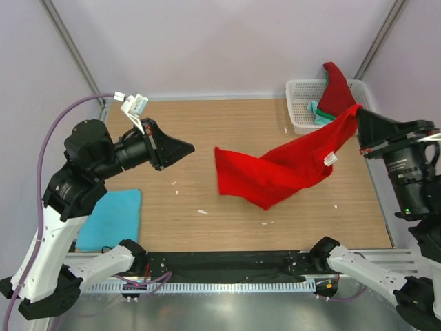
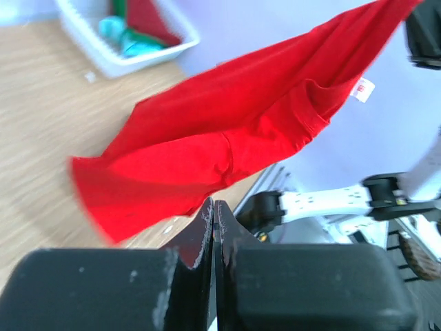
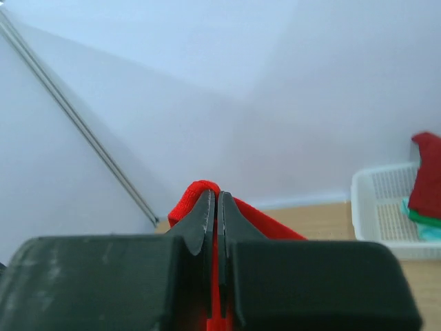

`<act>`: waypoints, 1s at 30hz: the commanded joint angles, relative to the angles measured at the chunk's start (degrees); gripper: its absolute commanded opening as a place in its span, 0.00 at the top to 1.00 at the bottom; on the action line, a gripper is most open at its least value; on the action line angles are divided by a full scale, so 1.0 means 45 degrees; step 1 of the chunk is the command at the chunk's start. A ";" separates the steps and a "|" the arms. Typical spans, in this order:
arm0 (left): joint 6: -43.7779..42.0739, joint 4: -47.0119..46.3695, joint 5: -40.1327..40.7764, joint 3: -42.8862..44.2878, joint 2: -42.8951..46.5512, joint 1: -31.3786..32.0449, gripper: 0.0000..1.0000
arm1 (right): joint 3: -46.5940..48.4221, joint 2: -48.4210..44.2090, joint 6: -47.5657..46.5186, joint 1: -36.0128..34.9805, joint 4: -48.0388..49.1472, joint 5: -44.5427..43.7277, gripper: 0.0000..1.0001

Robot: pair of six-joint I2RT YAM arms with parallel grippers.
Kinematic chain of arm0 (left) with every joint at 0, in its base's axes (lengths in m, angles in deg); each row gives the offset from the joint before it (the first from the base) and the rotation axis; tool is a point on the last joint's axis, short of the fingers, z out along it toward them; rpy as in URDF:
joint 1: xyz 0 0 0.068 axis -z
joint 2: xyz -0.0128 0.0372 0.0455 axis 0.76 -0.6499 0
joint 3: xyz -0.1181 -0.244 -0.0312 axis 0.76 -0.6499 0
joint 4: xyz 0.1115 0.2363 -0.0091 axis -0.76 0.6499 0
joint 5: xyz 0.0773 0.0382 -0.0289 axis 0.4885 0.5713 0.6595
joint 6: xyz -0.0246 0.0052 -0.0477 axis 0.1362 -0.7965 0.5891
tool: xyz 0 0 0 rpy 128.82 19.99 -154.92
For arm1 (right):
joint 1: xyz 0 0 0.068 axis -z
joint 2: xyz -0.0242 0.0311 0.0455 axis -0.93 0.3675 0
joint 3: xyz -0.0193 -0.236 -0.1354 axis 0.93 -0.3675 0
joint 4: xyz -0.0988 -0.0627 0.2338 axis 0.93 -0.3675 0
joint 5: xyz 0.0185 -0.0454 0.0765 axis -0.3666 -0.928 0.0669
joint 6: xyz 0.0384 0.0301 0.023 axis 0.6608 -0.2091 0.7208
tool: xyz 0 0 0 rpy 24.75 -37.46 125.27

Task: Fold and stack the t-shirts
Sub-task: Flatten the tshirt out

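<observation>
Pale walls (image 1: pixel 227 48) enclose the wooden table (image 1: pixel 207 124). A red t-shirt (image 1: pixel 275 169), creased and stretched, sags over the table's middle from the right gripper (image 1: pixel 360 124), which pinches its edge (the pinched hem is hidden). A light blue t-shirt (image 1: pixel 110 217) lies folded near-left. The basket (image 1: pixel 298 103) half-hides more red and teal cloth (image 1: pixel 335 89). The left gripper (image 1: pixel 189 147) is closed on nothing.

You're working in a robotics lab cell: bare pale walls (image 3: pixel 275 83) and a slanted metal frame pole (image 3: pixel 76 117) stand beyond your right gripper (image 3: pixel 215 196), a wood-grain table (image 3: pixel 324 217) lies beneath it, and a slotted metal rail (image 1: pixel 227 293) carrying the arm bases (image 1: pixel 127 254) runs behind it.
</observation>
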 commanded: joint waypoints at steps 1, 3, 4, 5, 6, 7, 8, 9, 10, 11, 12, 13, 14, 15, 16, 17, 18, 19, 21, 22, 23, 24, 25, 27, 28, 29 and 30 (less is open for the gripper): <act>0.0625 -0.1166 -0.1373 0.1457 -0.0637 0.0198 1.00 | 0.1332 0.1268 -0.1114 0.0000 0.1192 0.0558 0.99; 0.0763 -0.1479 -0.1275 0.1676 -0.0988 0.0198 1.00 | 0.2600 0.2109 -0.1661 0.0000 0.1371 0.0910 0.99; 0.0705 -0.1480 -0.1023 0.1754 -0.1087 0.0198 1.00 | 0.3088 0.2519 -0.1837 0.0000 0.1526 0.1202 0.99; 0.0627 -0.1364 -0.0847 0.1716 -0.1184 0.0198 1.00 | 0.4157 0.3471 -0.2128 0.0000 0.1605 0.1611 0.99; 0.0510 -0.1305 -0.0710 0.1658 -0.1263 0.0198 0.87 | 0.4767 0.3905 -0.2267 0.0000 0.1721 0.2175 0.99; 0.0200 -0.1150 -0.0496 0.1580 -0.1380 0.0198 0.70 | 0.5314 0.4335 -0.2307 0.0000 0.1955 0.2413 0.99; 0.0003 -0.0781 -0.0146 0.1618 -0.1458 0.0198 0.44 | 0.6480 0.5055 -0.2326 0.0000 0.1996 0.2609 0.99; -0.0211 -0.0661 -0.0103 0.1657 -0.1517 0.0198 0.39 | 0.7091 0.5449 -0.2365 0.0000 0.1880 0.3017 0.99; -0.0561 -0.0466 -0.0026 0.1696 -0.1692 0.0198 0.37 | 0.7658 0.5743 -0.2443 0.0000 0.1531 0.3214 0.99; -0.0700 -0.0310 0.0304 0.1774 -0.1771 0.0179 0.36 | 0.8321 0.5920 -0.2502 0.0000 0.1431 0.3332 0.99; -0.0798 -0.0192 0.0481 0.1852 -0.1868 0.0198 0.35 | 0.8463 0.5902 -0.2696 0.0020 0.1546 0.3391 0.99; -0.0877 -0.0094 0.0599 0.1968 -0.1927 0.0198 0.35 | 0.8503 0.5728 -0.2814 0.0020 0.1663 0.3353 0.99; -0.0877 -0.0132 0.0678 0.1989 -0.1928 0.0198 0.35 | 0.8387 0.5436 -0.2970 0.0001 0.1780 0.3334 0.99; -0.0877 -0.0171 0.0891 0.1970 -0.1850 0.0198 0.36 | 0.8309 0.4911 -0.3068 0.0000 0.2071 0.3237 0.99; -0.0897 -0.0171 0.1144 0.1892 -0.1811 0.0198 0.36 | 0.8231 0.4597 -0.3030 0.0000 0.2248 0.3139 0.99; -0.0955 -0.0133 0.1360 0.1814 -0.1617 0.0198 0.36 | 0.8172 0.4381 -0.3010 0.0000 0.2327 0.3099 0.99; -0.0994 -0.0132 0.1826 0.1736 -0.1538 0.0198 0.36 | 0.8249 0.4205 -0.2991 0.0000 0.2270 0.3099 0.99; -0.1014 -0.0113 0.2121 0.1561 -0.1421 0.0198 0.36 | 0.8308 0.3932 -0.2797 0.0000 0.2211 0.3099 0.99; -0.0995 0.0005 0.2571 0.1404 -0.1147 0.0179 0.34 | 0.8114 0.3677 -0.2659 0.0000 0.2327 0.3041 0.99; -0.0995 0.0101 0.2805 0.1287 -0.1050 0.0179 0.34 | 0.7997 0.3637 -0.2581 0.0000 0.2425 0.2963 0.99; -0.0956 0.0121 0.2962 0.1228 -0.0875 0.0179 0.33 | 0.7628 0.3714 -0.2426 -0.0019 0.2503 0.2904 0.99; -0.0936 0.0180 0.3099 0.1169 -0.0796 0.0179 0.32 | 0.7373 0.3792 -0.2366 0.0000 0.2852 0.3039 0.99; -0.0955 0.0258 0.3390 0.1034 -0.0718 0.0159 0.31 | 0.7100 0.4160 -0.2250 0.0000 0.3126 0.3234 0.99; -0.1014 0.0355 0.3724 0.0935 -0.0406 0.0179 0.27 | 0.6105 0.4766 -0.1548 0.0000 0.4350 0.4325 0.99; -0.1034 0.0549 0.4015 0.0857 -0.0288 0.0179 0.27 | 0.5753 0.5253 -0.1333 0.0000 0.4843 0.4774 0.99; -0.1053 0.0648 0.4560 0.0798 -0.0190 0.0179 0.24 | 0.5556 0.6437 -0.1079 0.0000 0.5215 0.5088 0.99; -0.1131 0.0765 0.4836 0.0778 0.0023 0.0159 0.24 | 0.5748 0.7338 -0.0709 0.0000 0.5663 0.5749 0.99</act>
